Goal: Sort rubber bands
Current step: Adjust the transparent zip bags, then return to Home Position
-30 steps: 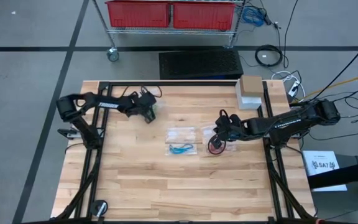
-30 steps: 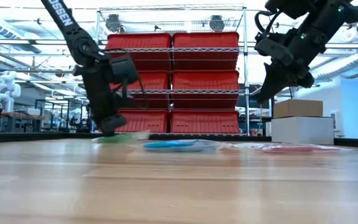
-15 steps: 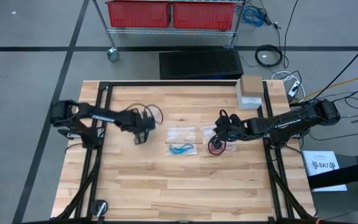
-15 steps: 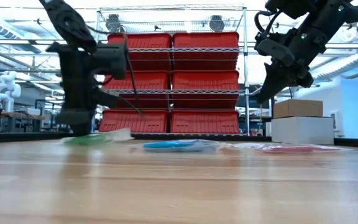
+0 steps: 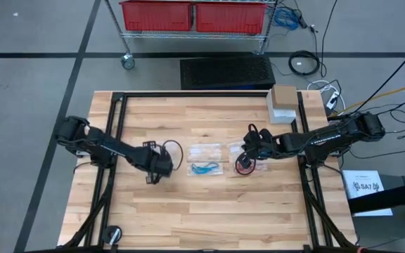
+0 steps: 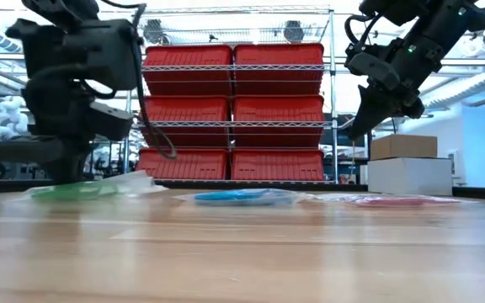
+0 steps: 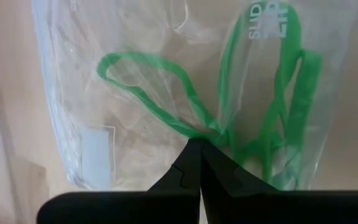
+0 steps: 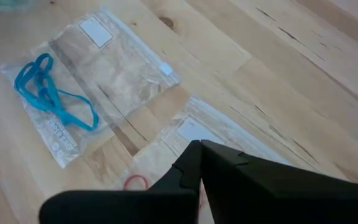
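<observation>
The green rubber bands (image 7: 197,124) are thin, bendy loops, all tangled up inside a clear bag. The bag lies flat on the table, toward nine o'clock from the middle. The blue rubber bands (image 5: 206,169) are thin loops in a small heap inside another clear bag, right in the middle of the table. The red rubber bands (image 5: 243,167) lie curled up in a little ring just beside the blue ones, on the three o'clock side.
</observation>
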`<state>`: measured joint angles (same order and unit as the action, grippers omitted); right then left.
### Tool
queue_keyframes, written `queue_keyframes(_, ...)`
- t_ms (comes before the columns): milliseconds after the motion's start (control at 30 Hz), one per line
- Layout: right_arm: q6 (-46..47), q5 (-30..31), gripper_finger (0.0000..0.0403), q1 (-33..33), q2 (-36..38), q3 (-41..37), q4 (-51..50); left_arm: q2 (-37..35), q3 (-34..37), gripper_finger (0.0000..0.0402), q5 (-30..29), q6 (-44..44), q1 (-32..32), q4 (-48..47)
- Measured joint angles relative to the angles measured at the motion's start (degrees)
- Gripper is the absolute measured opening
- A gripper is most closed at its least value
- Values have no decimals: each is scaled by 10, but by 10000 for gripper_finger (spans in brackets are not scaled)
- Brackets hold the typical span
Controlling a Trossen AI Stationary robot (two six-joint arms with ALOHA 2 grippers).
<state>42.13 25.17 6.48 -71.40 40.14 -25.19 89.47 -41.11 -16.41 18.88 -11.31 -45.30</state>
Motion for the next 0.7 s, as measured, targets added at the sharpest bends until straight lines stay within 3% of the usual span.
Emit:
queue_keyframes(267,0,0,0,0,0,0,0,2,-48,1,2,18,-52,-37)
queue_keyframes(533,-12,2,0,0,0,0,0,1,-86,1,-48,38,-65,-77)
queue_keyframes(700,1,5,0,-8,0,0,7,-42,-88,1,-91,47,-64,-38)
